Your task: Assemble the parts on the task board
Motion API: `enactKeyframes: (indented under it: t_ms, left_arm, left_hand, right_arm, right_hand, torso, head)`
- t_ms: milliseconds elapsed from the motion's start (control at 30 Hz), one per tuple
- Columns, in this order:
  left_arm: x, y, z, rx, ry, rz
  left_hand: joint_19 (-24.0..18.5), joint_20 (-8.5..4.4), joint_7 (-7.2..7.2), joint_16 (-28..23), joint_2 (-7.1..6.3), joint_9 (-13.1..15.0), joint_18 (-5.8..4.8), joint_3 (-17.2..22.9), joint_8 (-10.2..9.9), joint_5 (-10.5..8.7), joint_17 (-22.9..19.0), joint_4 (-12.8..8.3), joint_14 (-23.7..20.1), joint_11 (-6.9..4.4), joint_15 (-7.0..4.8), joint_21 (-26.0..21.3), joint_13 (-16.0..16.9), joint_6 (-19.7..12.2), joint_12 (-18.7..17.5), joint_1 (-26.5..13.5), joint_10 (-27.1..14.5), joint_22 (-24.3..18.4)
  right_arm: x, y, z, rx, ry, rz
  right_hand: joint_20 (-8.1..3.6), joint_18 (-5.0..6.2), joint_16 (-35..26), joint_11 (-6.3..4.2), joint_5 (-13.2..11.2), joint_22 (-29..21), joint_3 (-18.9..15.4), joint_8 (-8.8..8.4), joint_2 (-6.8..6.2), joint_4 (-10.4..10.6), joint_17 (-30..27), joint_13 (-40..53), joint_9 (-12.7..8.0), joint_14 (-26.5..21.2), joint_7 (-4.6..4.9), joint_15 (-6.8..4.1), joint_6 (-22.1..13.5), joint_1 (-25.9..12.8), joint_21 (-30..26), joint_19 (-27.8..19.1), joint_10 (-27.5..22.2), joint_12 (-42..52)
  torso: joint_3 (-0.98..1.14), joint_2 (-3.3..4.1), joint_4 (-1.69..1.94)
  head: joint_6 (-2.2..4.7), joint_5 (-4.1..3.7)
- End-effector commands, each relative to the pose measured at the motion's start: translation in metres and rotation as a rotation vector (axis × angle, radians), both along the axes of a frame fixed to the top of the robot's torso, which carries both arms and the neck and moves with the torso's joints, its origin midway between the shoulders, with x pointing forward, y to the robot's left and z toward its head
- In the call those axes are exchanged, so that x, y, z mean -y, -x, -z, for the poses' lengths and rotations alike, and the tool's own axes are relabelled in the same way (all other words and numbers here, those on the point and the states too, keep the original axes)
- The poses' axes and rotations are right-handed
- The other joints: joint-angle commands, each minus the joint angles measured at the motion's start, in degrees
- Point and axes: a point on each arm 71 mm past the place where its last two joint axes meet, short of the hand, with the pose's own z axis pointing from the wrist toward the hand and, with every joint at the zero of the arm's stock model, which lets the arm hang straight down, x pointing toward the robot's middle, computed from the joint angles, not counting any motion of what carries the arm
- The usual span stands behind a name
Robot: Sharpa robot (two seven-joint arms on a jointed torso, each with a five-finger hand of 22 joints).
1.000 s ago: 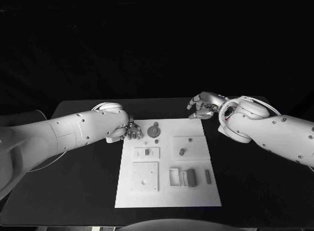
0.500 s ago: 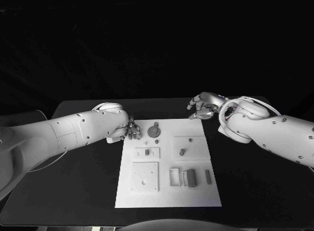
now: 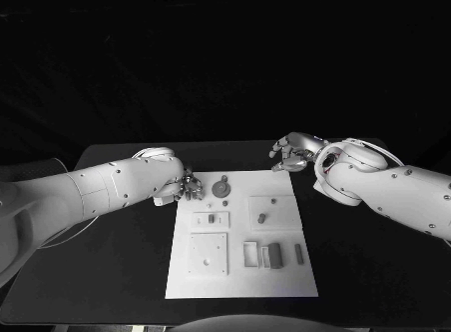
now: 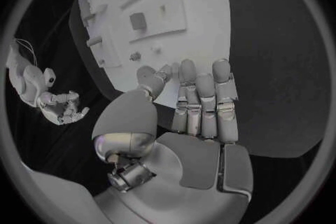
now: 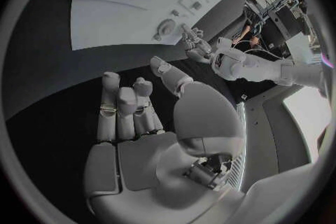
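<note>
Task board (image 3: pixel 241 277): white plate lying flat in the middle of the black tabletop (image 3: pixel 106 277).
Parts: small grey pieces, lying on the board or standing in it; a round one (image 3: pixel 221 187) is near the far edge.
Left robot hand (image 3: pixel 189 187): at the board's far left corner, fingers side by side and mostly closed, likely grasping a small part.
Right robot hand (image 3: pixel 290 152): over the tabletop just beyond the board's far right corner, fingers loosely bent, grasping nothing.

Two bulky white arms dotted with small screws, silver jointed left hand (image 3: pixel 189 187) and right hand (image 3: pixel 290 152), thin cable at each wrist
</note>
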Motion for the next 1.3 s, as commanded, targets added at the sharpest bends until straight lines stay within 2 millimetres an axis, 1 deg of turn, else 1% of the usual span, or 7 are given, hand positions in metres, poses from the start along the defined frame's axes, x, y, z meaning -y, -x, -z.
enactKeyframes:
  t_ms: [33, 133, 200, 267, 567, 867, 1300]
  left_arm:
    - [0.002, 0.002, 0.000, -0.001, 0.055, -0.019]
    - [0.001, 0.003, 0.000, -0.005, 0.068, -0.026]
    - [-0.001, 0.007, 0.000, -0.018, 0.091, -0.041]
    - [-0.003, 0.011, 0.000, -0.032, 0.107, -0.049]
    - [-0.010, 0.032, -0.004, -0.056, 0.130, -0.044]
    - [-0.006, 0.050, -0.006, -0.068, 0.147, -0.025]
    - [-0.007, 0.056, -0.004, -0.066, 0.121, -0.021]
  left_hand:
    - [0.67, -0.12, -0.12, 0.44, 1.33, 0.13, 0.61, 0.27, 0.61, 1.34, -0.02, -0.67, 0.60, -0.05, -0.38, 0.37, -0.05, 0.86, 0.40, 1.48, 0.71, 1.23]
    - [1.14, -0.29, -0.38, 0.79, 1.83, 0.15, 0.64, 0.63, 0.90, 1.87, 0.08, -1.01, 1.04, -0.30, -0.62, 0.76, -0.05, 1.47, 0.60, 2.32, 1.31, 1.28]
    - [1.64, -0.49, -0.59, 1.02, 0.47, -0.10, 0.56, 3.33, 0.97, -0.59, 0.12, 0.40, 1.51, -0.53, -0.87, 1.14, -0.24, 2.01, 0.56, 3.63, 1.93, 1.20]
    - [1.82, -0.58, -0.66, 1.15, 0.36, -0.12, 0.57, 3.66, 1.06, -0.68, 0.16, 0.55, 1.68, -0.61, -0.93, 1.31, -0.24, 2.26, 0.65, 3.71, 2.20, 1.24]
    - [2.27, -0.82, -0.93, 1.55, 0.24, -0.16, 0.57, 4.18, 1.34, 0.36, 0.35, 0.55, 2.19, -0.87, -1.17, 1.87, -0.23, 2.94, 0.86, 3.75, 2.88, 1.30]
    - [2.56, -0.97, -1.10, 1.79, 0.03, -0.21, 0.57, 4.25, 1.49, 0.66, 0.48, 0.45, 2.53, -1.04, -1.34, 2.27, -0.22, 3.37, 0.98, 3.58, 3.34, 1.32]
    - [3.35, -1.40, -1.50, 2.62, -0.55, -0.83, 0.64, 4.41, 2.33, 1.26, 0.95, 0.66, 3.36, -1.47, -1.80, 3.39, -0.26, 4.14, 1.47, 2.92, 4.25, 1.34]
  right_arm:
    - [-0.001, 0.000, 0.001, -0.004, 0.012, -0.009]
    - [0.000, 0.000, 0.001, -0.004, 0.012, -0.009]
    - [0.001, 0.000, 0.001, -0.004, 0.013, -0.007]
    - [0.001, 0.000, 0.001, -0.005, 0.013, -0.006]
    - [0.003, 0.000, 0.001, -0.008, 0.017, -0.002]
    - [0.003, 0.000, 0.002, -0.010, 0.018, -0.002]
    - [0.004, 0.000, 0.002, -0.012, 0.020, 0.000]
  right_hand:
    - [0.04, 0.63, -0.06, 2.25, 0.06, 0.96, -0.14, -0.25, -0.29, 0.00, -0.07, -0.09, -0.09, -0.26, 1.92, 0.05, 1.93, 0.22, -0.25, -0.45, -3.11, 0.30]
    - [0.04, 0.63, -0.06, 2.25, 0.06, 0.96, -0.14, -0.26, -0.28, 0.00, -0.07, -0.09, -0.10, -0.26, 1.92, 0.05, 1.93, 0.22, -0.25, -0.45, -3.11, 0.30]
    - [0.04, 0.63, -0.06, 2.25, 0.06, 0.96, -0.14, -0.26, -0.29, 0.00, -0.07, -0.10, -0.10, -0.26, 1.92, 0.05, 1.93, 0.21, -0.25, -0.45, -3.11, 0.30]
    - [0.05, 0.63, -0.06, 2.25, 0.06, 0.96, -0.14, -0.26, -0.29, 0.00, -0.07, -0.10, -0.10, -0.26, 1.92, 0.05, 1.93, 0.21, -0.25, -0.45, -3.11, 0.31]
    - [0.05, 0.63, -0.05, 2.26, 0.06, 0.96, -0.15, -0.26, -0.30, -0.01, -0.07, -0.11, -0.11, -0.26, 1.93, 0.06, 1.92, 0.19, -0.25, -0.45, -3.12, 0.32]
    - [0.05, 0.63, -0.05, 2.27, 0.06, 0.96, -0.15, -0.27, -0.30, -0.01, -0.07, -0.11, -0.11, -0.27, 1.93, 0.07, 1.91, 0.19, -0.25, -0.45, -3.13, 0.34]
    - [0.05, 0.63, -0.04, 2.27, 0.07, 0.97, -0.15, -0.27, -0.30, -0.02, -0.07, -0.12, -0.12, -0.27, 1.94, 0.07, 1.91, 0.20, -0.26, -0.46, -3.14, 0.35]
  torso:
    - [-0.01, -0.03, 0.04]
    - [-0.02, -0.03, 0.04]
    - [-0.02, -0.03, 0.03]
    - [0.00, -0.03, 0.02]
    - [0.03, -0.11, 0.13]
    - [-0.01, -0.04, 0.10]
    - [-0.04, -0.01, 0.05]
  head:
    - [0.02, -0.04]
    - [0.00, -0.05]
    - [-0.02, -0.05]
    - [-0.02, -0.05]
    - [-0.14, -0.14]
    - [-0.17, 0.11]
    - [-0.72, 0.27]
